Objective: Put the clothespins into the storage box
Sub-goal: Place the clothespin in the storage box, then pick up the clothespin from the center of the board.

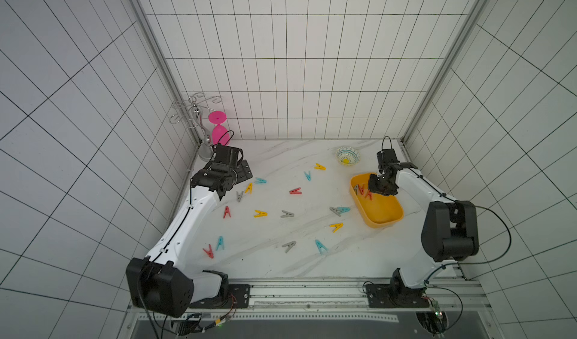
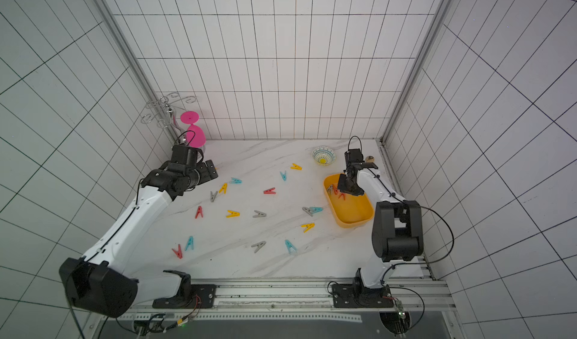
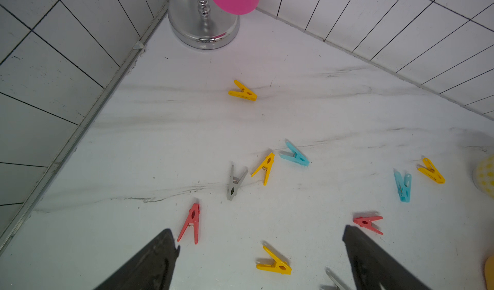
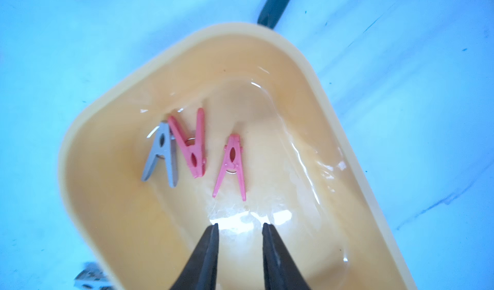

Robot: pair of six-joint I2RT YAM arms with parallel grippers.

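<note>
Over the far end of the storage box, which sits at the right side of the marble-patterned table, the right gripper hangs with its jaws parted by a narrow gap; nothing is pinched between them, and its fingertips point down at the box's bare floor; whether they touch that floor I cannot tell from the wrist view. Three clothespins lie flat inside the box just ahead of the tips: a grey clothespin touching a red clothespin, and a paler red clothespin a little apart from both; in both top views the three sit at the box's far end, partly hidden by the gripper. Across the table, near the far left corner, the left gripper is spread wide and empty, held above the surface; loose clothespins in yellow, red, teal and grey lie scattered beneath and beyond it, among them a yellow clothespin between its fingers but clear of both. A patterned bowl stands just beyond the box; a pink glass hangs on a chrome stand in the corner.
</note>
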